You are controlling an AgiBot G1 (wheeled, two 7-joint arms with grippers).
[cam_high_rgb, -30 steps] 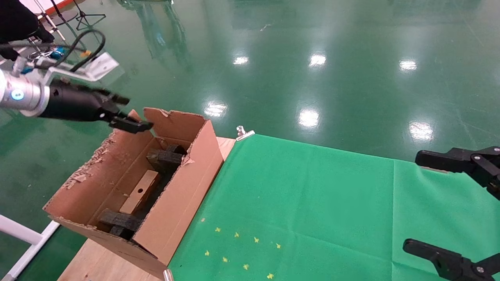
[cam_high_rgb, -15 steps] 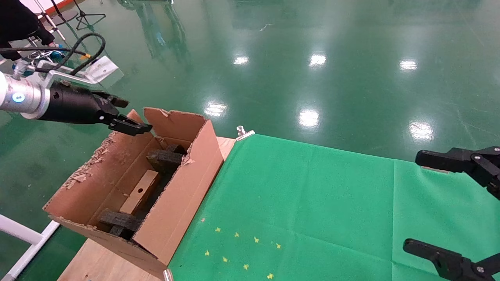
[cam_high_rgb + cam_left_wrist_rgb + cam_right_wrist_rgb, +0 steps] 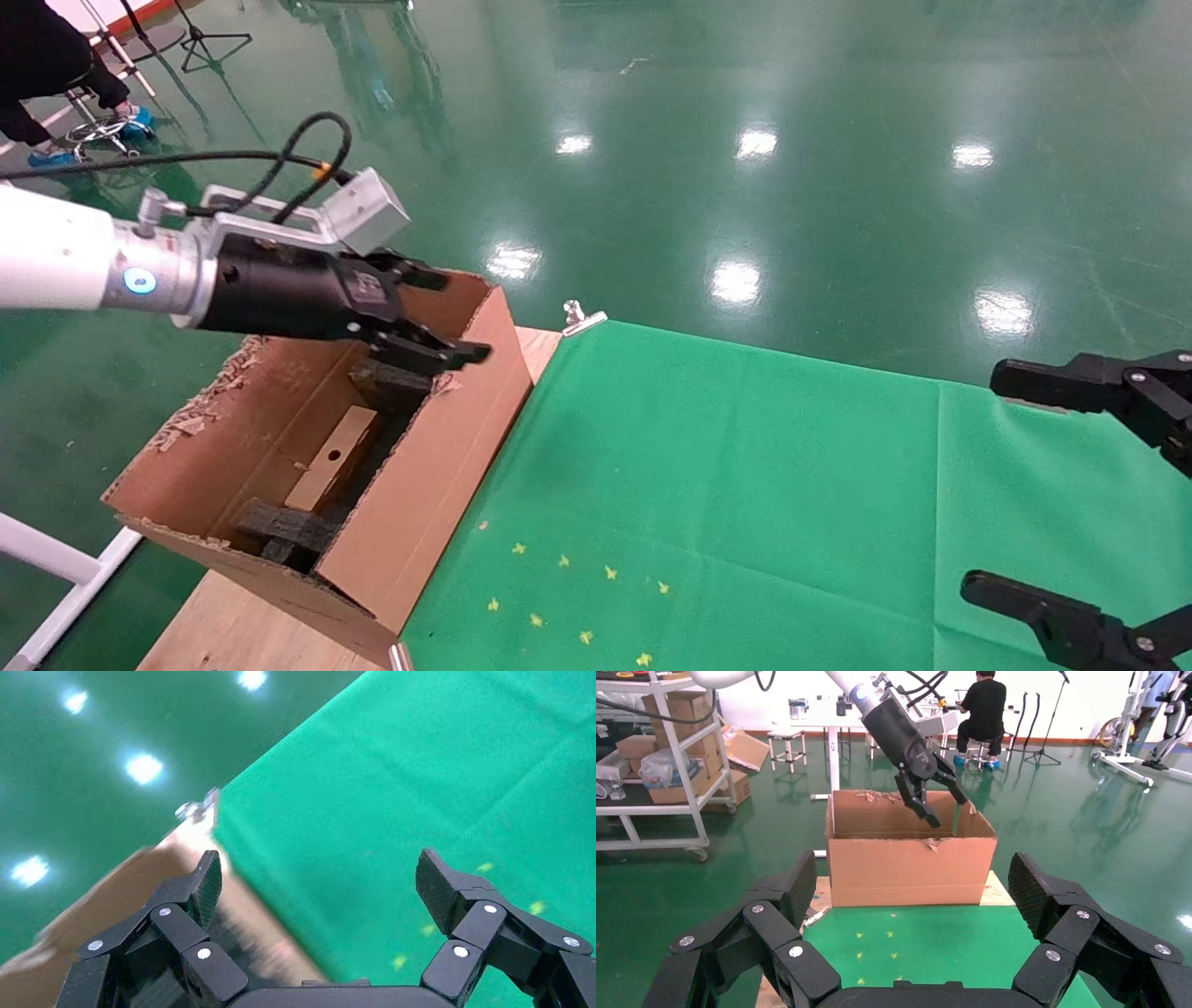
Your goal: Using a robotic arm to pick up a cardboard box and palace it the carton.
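The small cardboard box (image 3: 331, 461), with a round hole in its top face, lies inside the carton (image 3: 438, 466) between dark foam pieces (image 3: 391, 382). My left gripper (image 3: 442, 317), on the white robotic arm (image 3: 56, 261), hovers open and empty over the carton's far end, near its right wall. In the left wrist view the left gripper (image 3: 320, 881) has nothing between its fingers, over the blurred carton edge (image 3: 105, 910) and green cloth. The right wrist view shows the carton (image 3: 912, 860) with the left gripper (image 3: 945, 808) above it. My right gripper (image 3: 1010, 485) stays open at the cloth's right edge.
A green cloth (image 3: 745, 485) with small yellow marks (image 3: 577, 596) covers the wooden table (image 3: 233, 634). A metal clip (image 3: 582, 317) holds its far corner. A white rail (image 3: 56, 559) runs beside the carton. Shelves with boxes (image 3: 659, 755) and a seated person (image 3: 982, 713) are farther off.
My left arm has swung right, from the carton's far left flap to above its far right wall. It stays open and empty. The cardboard box has not moved.
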